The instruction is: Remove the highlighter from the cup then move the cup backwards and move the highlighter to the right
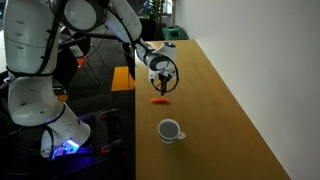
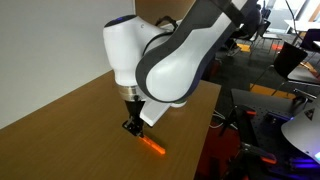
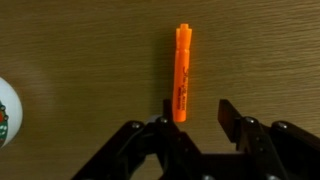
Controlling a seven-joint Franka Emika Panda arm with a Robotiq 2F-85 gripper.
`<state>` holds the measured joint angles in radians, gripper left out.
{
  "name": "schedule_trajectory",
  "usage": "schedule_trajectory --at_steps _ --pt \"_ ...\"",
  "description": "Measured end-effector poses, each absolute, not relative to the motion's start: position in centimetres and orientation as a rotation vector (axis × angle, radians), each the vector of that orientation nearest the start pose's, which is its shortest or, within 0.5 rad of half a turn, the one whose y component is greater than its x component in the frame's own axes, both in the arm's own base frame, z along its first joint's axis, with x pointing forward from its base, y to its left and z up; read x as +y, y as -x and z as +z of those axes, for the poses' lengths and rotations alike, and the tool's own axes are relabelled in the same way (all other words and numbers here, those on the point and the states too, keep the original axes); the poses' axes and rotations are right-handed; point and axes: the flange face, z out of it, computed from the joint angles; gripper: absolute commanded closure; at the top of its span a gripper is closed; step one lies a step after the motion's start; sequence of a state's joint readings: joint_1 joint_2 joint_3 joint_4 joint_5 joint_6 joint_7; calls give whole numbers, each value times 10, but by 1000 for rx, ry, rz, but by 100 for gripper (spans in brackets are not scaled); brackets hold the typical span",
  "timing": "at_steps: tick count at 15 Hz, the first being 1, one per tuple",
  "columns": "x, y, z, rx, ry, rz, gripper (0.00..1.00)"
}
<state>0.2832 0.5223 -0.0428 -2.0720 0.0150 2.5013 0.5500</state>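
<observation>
Highlighter [image 3: 183, 72] lies flat on wooden table [image 1: 215, 110], out of cup [image 1: 170, 130] and apart from it, farther along table. Gripper [image 3: 197, 112] sits beyond cup, at highlighter's near end, jaws half open, gripping nothing. Cup stands upright. Bulky arm [image 2: 150, 50] blocks cup in an exterior view.

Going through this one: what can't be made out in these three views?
- Cup: cut off by the left edge of the wrist view; only a sliver shows.
- Cup's inside: too small and dark in an exterior view.
- Highlighter: the print on its barrel is blurred in the wrist view.
- Gripper: whether a finger touches the highlighter is unclear in the wrist view.
</observation>
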Motion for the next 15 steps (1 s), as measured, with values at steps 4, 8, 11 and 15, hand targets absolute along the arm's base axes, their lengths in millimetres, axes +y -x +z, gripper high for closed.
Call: schedule_trajectory --at_steps 4,8,11,15 --pt "141 -572 161 503 3153 158 0" --pt "143 -582 166 503 3152 151 0" --pt "141 -589 173 515 3147 124 0" --pt "129 -594 191 574 3129 84 0"
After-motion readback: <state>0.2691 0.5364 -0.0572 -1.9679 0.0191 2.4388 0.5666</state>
